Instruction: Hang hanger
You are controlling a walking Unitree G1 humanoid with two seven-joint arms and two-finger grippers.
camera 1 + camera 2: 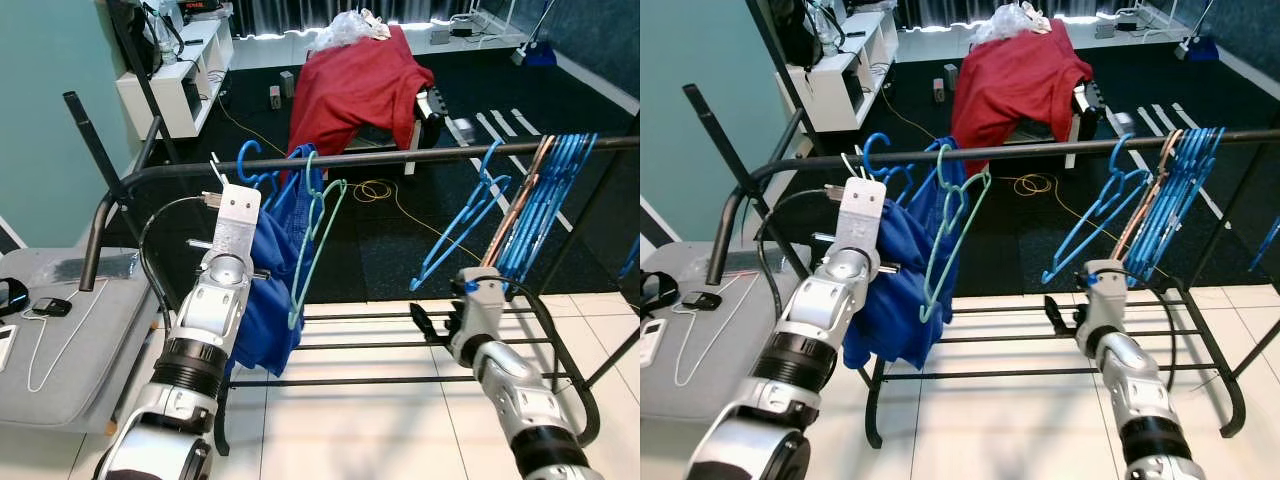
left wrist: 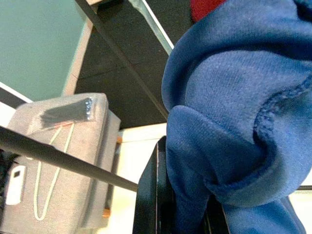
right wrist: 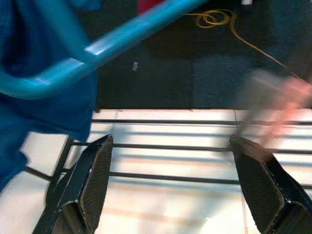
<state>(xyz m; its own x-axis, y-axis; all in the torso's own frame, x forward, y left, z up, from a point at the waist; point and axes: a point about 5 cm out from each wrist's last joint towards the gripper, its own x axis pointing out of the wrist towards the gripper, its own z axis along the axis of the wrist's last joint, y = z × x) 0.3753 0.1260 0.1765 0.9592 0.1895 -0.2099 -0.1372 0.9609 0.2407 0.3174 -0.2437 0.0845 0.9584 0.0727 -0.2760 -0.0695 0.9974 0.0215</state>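
Both arms sit closest to me. Left pincer (image 2: pixel 170 214) is clamped on a blue garment (image 1: pixel 275 290), raised up by the rack's top rail (image 1: pixel 400 157); its black fingers (image 2: pixel 148 195) pinch a fold of the cloth in the wrist view. Garment hangs from the rail's left part, draped down past the left forearm. A teal hanger (image 1: pixel 315 245) hooks on the rail just beside the garment, touching it, tilted a bit. More blue hooks (image 1: pixel 250 160) sit on the rail next to it.

Right pincer (image 3: pixel 180 190) is wide open, gripping nothing, low in front of the rack's lower bars (image 1: pixel 420 345) over white tile floor (image 1: pixel 380 430). In its wrist view a teal bar runs across above the fingers, blurred.

Further right on the rail, one blue hanger (image 1: pixel 465 225) hangs tilted, then a bunch of blue hangers (image 1: pixel 545 200) with a copper-pink one among them.

Grey bench (image 1: pixel 60 340) at left carries a white cable (image 1: pixel 40 345). Red cloth (image 1: pixel 355 85) drapes over furniture behind the rack.
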